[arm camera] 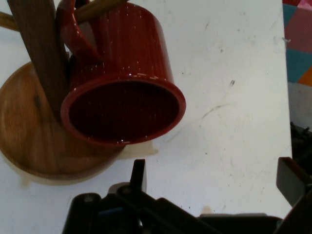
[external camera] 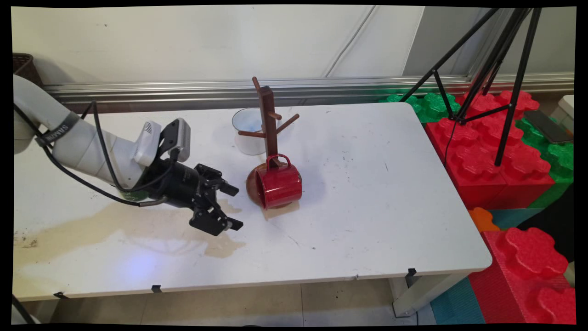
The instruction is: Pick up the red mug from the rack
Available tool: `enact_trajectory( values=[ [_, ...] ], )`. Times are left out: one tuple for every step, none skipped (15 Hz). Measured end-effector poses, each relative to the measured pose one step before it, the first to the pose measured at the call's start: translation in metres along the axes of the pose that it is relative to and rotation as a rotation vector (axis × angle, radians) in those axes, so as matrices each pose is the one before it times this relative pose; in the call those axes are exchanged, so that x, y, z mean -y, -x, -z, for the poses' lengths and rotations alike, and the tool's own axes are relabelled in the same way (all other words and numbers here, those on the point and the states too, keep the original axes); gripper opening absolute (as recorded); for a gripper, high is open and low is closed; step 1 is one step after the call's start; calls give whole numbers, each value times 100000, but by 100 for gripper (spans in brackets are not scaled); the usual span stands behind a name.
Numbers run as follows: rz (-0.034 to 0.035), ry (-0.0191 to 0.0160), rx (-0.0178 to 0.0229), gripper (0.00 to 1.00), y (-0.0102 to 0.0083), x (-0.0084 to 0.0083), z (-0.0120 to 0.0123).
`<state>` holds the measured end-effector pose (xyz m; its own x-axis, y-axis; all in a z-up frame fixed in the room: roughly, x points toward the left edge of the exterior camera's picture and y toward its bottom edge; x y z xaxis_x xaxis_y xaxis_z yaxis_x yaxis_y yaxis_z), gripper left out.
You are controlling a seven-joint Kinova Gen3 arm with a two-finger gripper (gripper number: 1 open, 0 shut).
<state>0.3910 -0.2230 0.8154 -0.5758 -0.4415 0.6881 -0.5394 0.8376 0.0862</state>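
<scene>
A red mug [external camera: 279, 184] [arm camera: 122, 80] hangs by its handle on a brown wooden mug tree [external camera: 268, 133] [arm camera: 36, 97]. Its handle points up and its open mouth faces my gripper. The black gripper [external camera: 235, 207] [arm camera: 214, 180] hovers low over the table just left of the mug, open, with nothing between its fingers. The mug's mouth sits a short gap in front of the fingertips. A white mug [external camera: 248, 131] stands upright behind the tree.
A tan spill stain [external camera: 115, 225] spreads over the table's left part under the arm. Right of the white table [external camera: 390, 193] lie big red and green foam blocks [external camera: 496, 151] with a black tripod [external camera: 487, 69] on them.
</scene>
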Motion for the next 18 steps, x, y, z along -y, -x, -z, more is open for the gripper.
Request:
enact_trajectory(
  values=[
    [-81,-275,-119,100,-39,-96,-239],
    [-51,-249,-114,100,-47,-75,-190],
    [-61,-154,-94,100,-46,-50,-131],
    [-37,-249,-160,100,-62,-76,-178],
    [-7,-175,-120,100,-42,-50,-118],
    [-50,-264,-178,100,-57,-72,-164],
    [-24,-158,-145,100,-43,-48,-117],
    [53,-227,-224,100,-56,-75,-166],
    [15,-255,-254,100,-60,-70,-192],
    [41,-233,-221,100,-45,-52,-156],
    [58,-300,-264,100,-31,-52,-164],
    [17,-244,-277,100,-39,-30,-180],
    [31,-241,-261,100,-32,-26,-160],
    [-22,-193,-204,100,-27,-22,-127],
    [-15,-271,-223,100,-38,-16,-119],
    [-6,-247,-221,100,-42,-13,-102],
    [-44,-197,-188,100,-39,-16,-68],
    [-85,-196,-231,100,-25,-26,-55]
  ],
)
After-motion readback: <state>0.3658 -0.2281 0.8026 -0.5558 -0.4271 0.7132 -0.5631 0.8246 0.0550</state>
